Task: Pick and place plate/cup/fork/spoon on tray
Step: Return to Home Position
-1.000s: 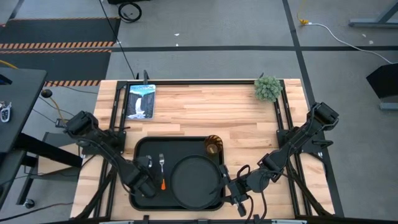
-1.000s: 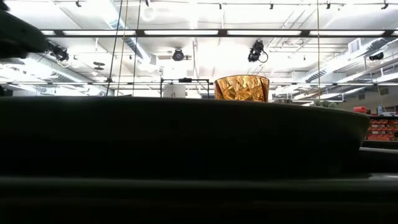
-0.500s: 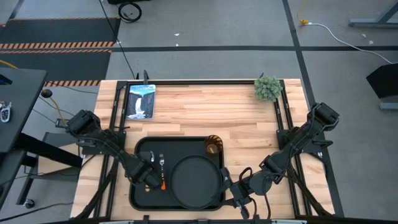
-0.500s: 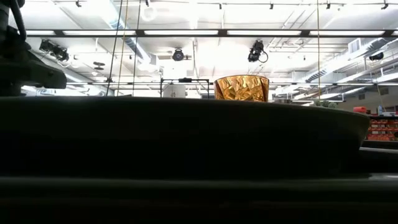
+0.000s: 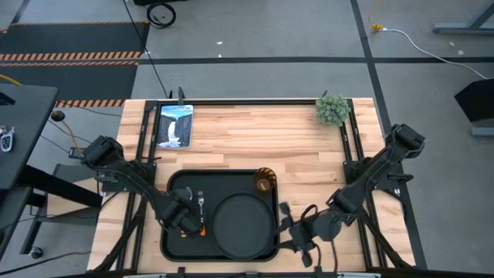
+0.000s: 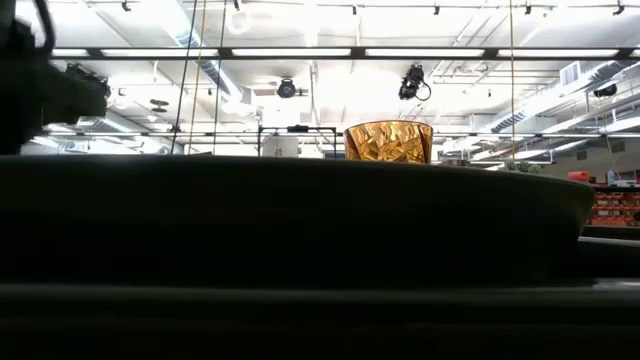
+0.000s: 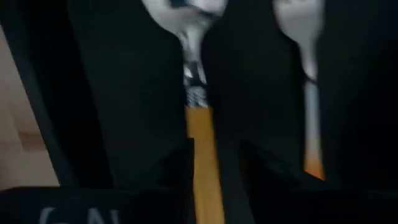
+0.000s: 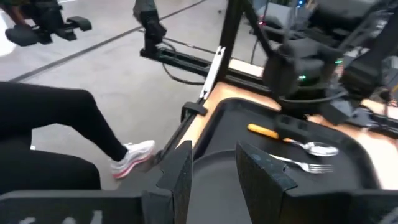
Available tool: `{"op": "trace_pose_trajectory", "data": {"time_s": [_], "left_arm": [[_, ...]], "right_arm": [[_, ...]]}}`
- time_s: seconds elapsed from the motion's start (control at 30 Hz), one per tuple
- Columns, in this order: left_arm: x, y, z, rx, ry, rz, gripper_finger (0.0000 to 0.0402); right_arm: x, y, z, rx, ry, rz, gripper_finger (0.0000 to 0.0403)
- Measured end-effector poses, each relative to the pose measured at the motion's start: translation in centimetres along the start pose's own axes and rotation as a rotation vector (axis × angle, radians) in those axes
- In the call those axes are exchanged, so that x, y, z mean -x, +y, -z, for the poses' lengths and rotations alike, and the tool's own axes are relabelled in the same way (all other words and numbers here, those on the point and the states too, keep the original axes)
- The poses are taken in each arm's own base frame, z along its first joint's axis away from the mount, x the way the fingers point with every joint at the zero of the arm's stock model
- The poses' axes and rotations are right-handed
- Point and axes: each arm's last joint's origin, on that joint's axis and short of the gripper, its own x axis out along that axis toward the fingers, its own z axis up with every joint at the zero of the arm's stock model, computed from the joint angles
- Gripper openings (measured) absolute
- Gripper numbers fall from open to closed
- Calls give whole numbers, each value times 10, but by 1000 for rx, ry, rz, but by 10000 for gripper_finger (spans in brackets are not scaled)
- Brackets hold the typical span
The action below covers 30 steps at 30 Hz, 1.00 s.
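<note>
The black tray (image 5: pixel 177 185) lies at the table's near middle. On it are the black plate (image 5: pixel 243 225), the amber cup (image 5: pixel 265 182) at its far right corner, the fork (image 5: pixel 201 204) and the spoon (image 7: pixel 200 149). The fork and spoon lie flat side by side left of the plate, as the right wrist view (image 8: pixel 305 167) also shows. My left gripper (image 5: pixel 185 218) is low over the spoon's yellow-orange handle, fingers open on either side of it. My right gripper (image 5: pixel 287 225) is open and empty beside the plate's right rim. My left gripper has the spoon's handle (image 7: pixel 205 168) between its two fingers, which lie along the handle. A dark gap shows between the handle and one finger (image 7: pixel 261 177). Whether the other finger touches it I cannot tell. The spoon lies flat on the tray.
A picture book (image 5: pixel 174 125) lies at the table's far left and a small green plant (image 5: pixel 333 109) at its far right. A person's legs and a pale shoe (image 8: pixel 134 152) show on the floor beyond the table's edge.
My left gripper has shifted a little toward the table's far edge over the spoon. My right gripper has drawn back a little toward the table's right edge, away from the plate's rim, and has turned somewhat. The plate, cup and fork have stayed put.
</note>
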Motion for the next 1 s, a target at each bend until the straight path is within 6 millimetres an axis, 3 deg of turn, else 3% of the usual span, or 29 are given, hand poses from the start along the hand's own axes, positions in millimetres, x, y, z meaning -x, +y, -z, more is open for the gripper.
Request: {"op": "trace_pose_trajectory", "data": {"time_s": [0.1,0.33,0.47,0.63,0.8,1.0], "left_arm": [[17,-5,2,-82,2,-1,133],[69,-21,3,-296,-106,58,128],[98,-38,4,-583,-352,214,128],[133,-55,2,-869,-732,288,128],[158,-66,3,-970,-1007,301,128],[167,-76,5,-1064,-1189,258,128]], "right_arm": [[13,-6,-6,5,3,7,130],[37,-36,17,-41,-28,70,128],[52,-51,37,-84,-64,98,123],[72,-66,63,-163,-111,123,117],[92,-74,88,-248,-212,121,107],[112,-83,114,-316,-326,149,98]]}}
